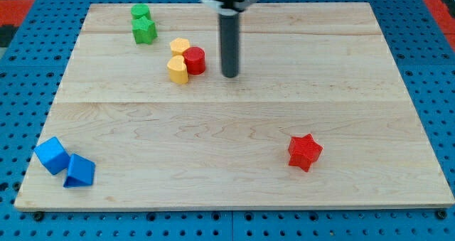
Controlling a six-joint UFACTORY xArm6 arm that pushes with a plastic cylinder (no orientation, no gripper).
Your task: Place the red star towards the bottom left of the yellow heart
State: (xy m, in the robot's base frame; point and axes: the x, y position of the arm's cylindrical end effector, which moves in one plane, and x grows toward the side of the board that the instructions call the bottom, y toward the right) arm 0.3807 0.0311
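The red star [305, 152] lies at the view's lower right of the wooden board [234, 184]. The yellow heart [178, 70] sits at the upper middle left, touching a red cylinder [195, 60] on its right and a yellow hexagon [180, 47] just above it. My tip [229, 75] stands right of the red cylinder, a small gap away, and far up and left of the red star.
Two green blocks [143, 24] sit close together near the top left. Two blue blocks [64, 163] sit side by side at the bottom left corner. The board lies on a blue perforated table.
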